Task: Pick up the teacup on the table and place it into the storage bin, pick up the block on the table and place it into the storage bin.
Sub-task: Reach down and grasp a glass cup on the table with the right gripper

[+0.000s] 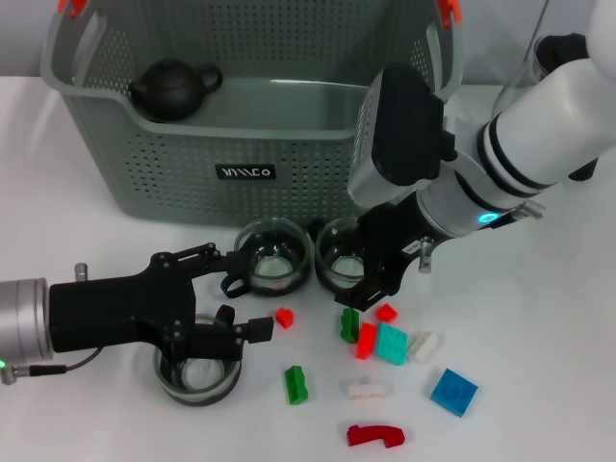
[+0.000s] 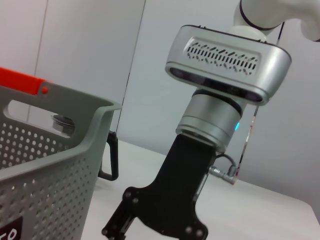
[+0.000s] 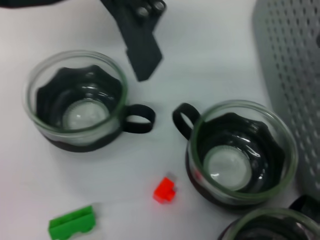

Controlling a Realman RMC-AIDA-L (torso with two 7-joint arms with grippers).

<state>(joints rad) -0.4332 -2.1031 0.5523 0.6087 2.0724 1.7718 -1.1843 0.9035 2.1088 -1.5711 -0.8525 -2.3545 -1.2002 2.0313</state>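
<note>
Storage bin stands at the back of the desk, grey, perforated. Inside it, only a dark teapot in the left corner; no teacup and no block visible in there, so by my reading neither half of the task is done.

Three glass teacups on the desk. One sits low on the left, directly under the left gripper. The middle teacup and the right teacup stand side by side just in front of the bin.

Left gripper reaches in from the left edge, jaws spread and grasping nothing: one finger near the middle teacup's handle, the other over the near cup's rim.

Right gripper hangs over the right teacup and the block pile. Its jaws look parted with nothing between them, though the arm hides part of them from the head view (so take this loosely).

Blocks lie loose to the right: small red block, green block, blue block, a teal block, whites and more reds around them. All untouched on the desk.

Right wrist view cuts off the third cup at the frame edge. Left wrist view shows only the bin wall and the other arm, none of the cups.
</note>
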